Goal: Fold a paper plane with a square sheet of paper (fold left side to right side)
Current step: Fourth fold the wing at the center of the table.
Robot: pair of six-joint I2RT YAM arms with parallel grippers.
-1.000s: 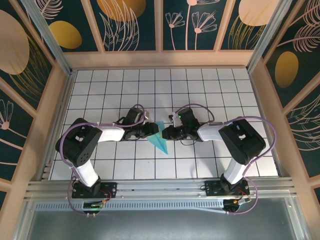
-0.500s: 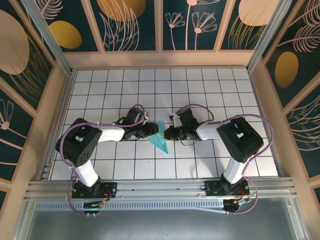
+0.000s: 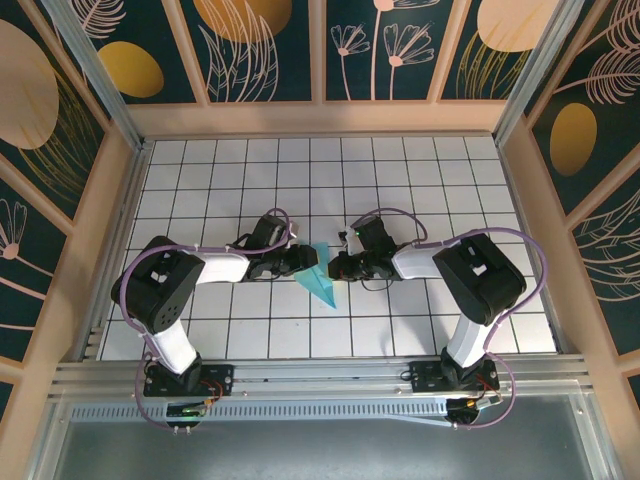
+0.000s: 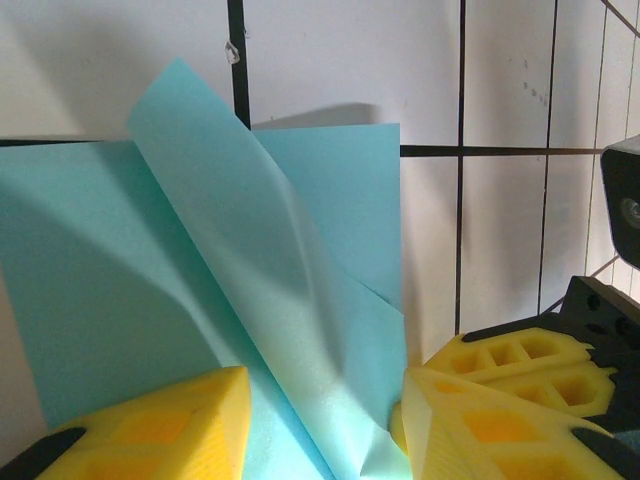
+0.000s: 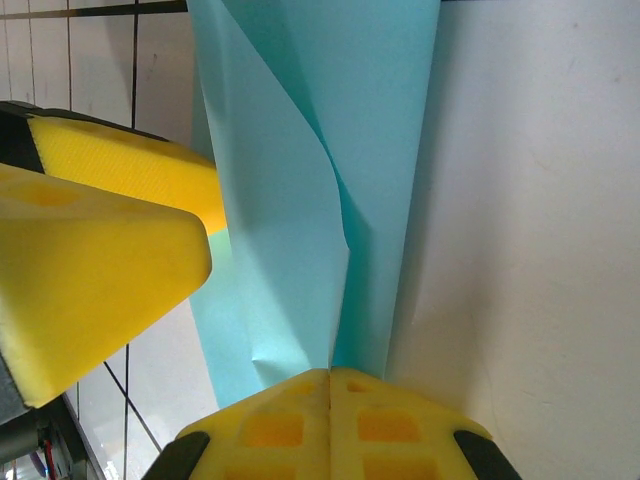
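Near the middle of the worktop [image 3: 400, 180] lies the paper plane [image 3: 322, 282], its point toward the near edge. I see its raised flap between my half-spread left fingers [image 4: 150, 420]. My right fingers [image 5: 290, 420], equally near, press together at its edge.

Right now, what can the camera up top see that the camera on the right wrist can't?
From above: the whole left arm and right arm, the white grid-tiled table, leaf-patterned wall panels, and the thin turquoise-blue folded paper as a pointed shape between the left gripper and right gripper.
Right wrist close-up: a raised paper flap curling upward, with the right gripper's yellow fingers apparently shut on its edge.
Both share: the paper, the tiles and both grippers.
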